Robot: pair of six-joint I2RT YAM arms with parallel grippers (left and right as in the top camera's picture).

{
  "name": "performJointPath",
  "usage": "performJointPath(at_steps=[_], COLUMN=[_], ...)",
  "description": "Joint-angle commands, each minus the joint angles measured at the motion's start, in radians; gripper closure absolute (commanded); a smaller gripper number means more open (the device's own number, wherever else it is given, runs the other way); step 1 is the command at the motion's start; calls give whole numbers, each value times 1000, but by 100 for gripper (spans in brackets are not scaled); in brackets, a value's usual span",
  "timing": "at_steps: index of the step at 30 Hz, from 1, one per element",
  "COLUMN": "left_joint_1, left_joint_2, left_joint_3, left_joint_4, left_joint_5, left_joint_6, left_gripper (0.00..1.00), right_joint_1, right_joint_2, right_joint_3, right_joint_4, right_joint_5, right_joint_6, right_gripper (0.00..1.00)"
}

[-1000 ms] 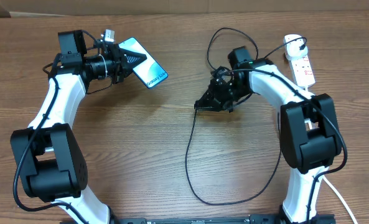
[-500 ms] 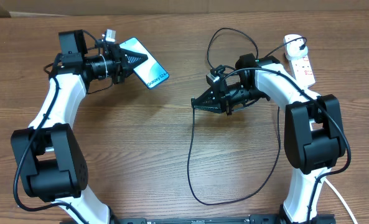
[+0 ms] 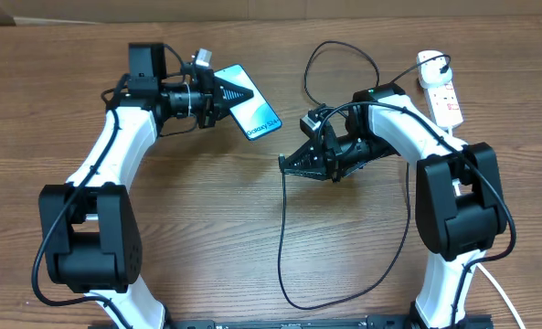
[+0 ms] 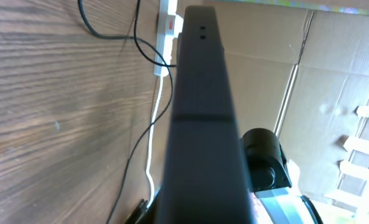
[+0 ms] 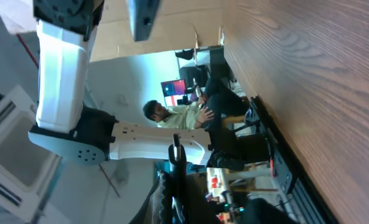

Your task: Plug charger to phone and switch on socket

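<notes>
1. Overhead view:
   - The left tool [image 3: 239, 94] is clamped on the near end of the phone [image 3: 263, 121]. It holds the phone off the counter [image 3: 188, 210], screen up, with the far end pointing toward the right arm.
   - The right tool [image 3: 289, 163] is closed tight on the charger [image 3: 281, 219] near its loose end. Its tips point left, toward the phone, and a gap separates the two.
   - From the right tool the black cable drops, loops wide across the counter, and climbs back to a white adapter [image 3: 428, 62].
   - That adapter sits in the far end of the socket [image 3: 446, 99], at the right rear of the counter.

2. Left wrist view:
   - The phone [image 4: 200, 124] fills the middle as a dark bar seen edge-on, gripped below the frame.
   - Past it lie the socket [image 4: 167, 25], with a red switch showing, and the charger cable [image 4: 109, 34] on the wood.

3. Right wrist view:
   - The right tool [image 5: 173, 193] shows as dark fingers pressed together at the bottom edge, with something thin and black between them.
   - Whether that is the connector tip I cannot tell.
   - The counter [image 5: 321, 74] runs along the right side.
</notes>
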Motion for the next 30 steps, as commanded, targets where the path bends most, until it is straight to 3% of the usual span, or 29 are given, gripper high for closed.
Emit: performJointPath(at_steps=[1,20,24,30], left_joint_1=[-3,-62,-57,-28], left_joint_2=[-25,50,146,170], left_joint_3=[11,11,11,11], left_joint_4=[10,39,133,220], left_joint_5=[51,162,274,322], left_joint_6=[-77,-85,-108,-140], left_gripper=[96,96,96,96], right_joint_1=[-9,-10,-12,-29], right_joint_2=[-50,-50,-50,-50], right_joint_3=[16,25,25,25], right_joint_4=[0,6,0,0], right_joint_5=[-47,-47,-47,-47], right_joint_6=[-60,-59,-59,-59], right_gripper=[96,96,96,96])
